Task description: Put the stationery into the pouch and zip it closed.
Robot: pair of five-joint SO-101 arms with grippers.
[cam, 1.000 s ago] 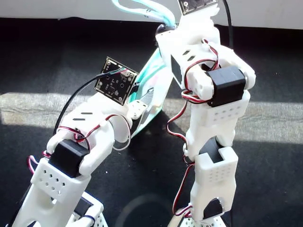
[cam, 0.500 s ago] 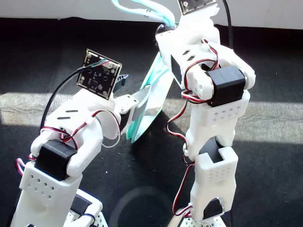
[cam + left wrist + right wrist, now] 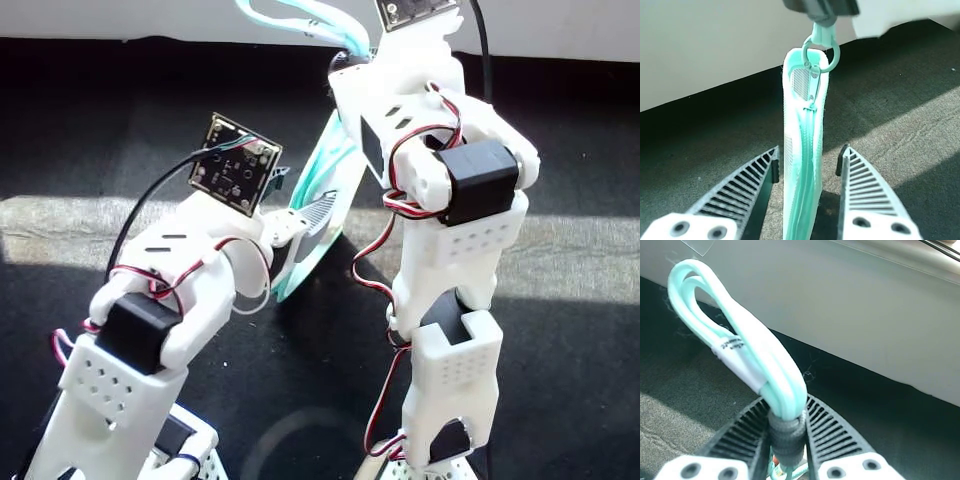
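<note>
Two claws share one pouch at this moment. Your right claw (image 3: 786, 407) is closed on the dark collar (image 3: 786, 432) at the base of the mint strap (image 3: 740, 350). From that grip the mint pouch (image 3: 802, 190) hangs above the dark tabletop (image 3: 900, 140). From the high view, the pouch (image 3: 325, 200) slants down from the right claw toward your left arm, so its long axis runs from one claw to the other. Your left claw (image 3: 810, 150) is open, with one finger on each flat side of the pouch and a small gap on both sides, so it grips nothing. The pouch meets this claw edge-on, with the zipper seam facing the left wrist camera and running straight away from it. The zipper pull (image 3: 812, 85) sits at the far end of that seam, just under the ring (image 3: 820, 50) that joins the strap, well past the left fingertips. That is the relation to watch. The pull lies ahead of the left claw along the pouch's long axis, not between its fingers, and closing now would likely pinch only the pouch's sides. The left arm is the free one and the nearer to the seam. The frames do not show whether the stationery is inside, or whether the zip is fully shut.
</note>
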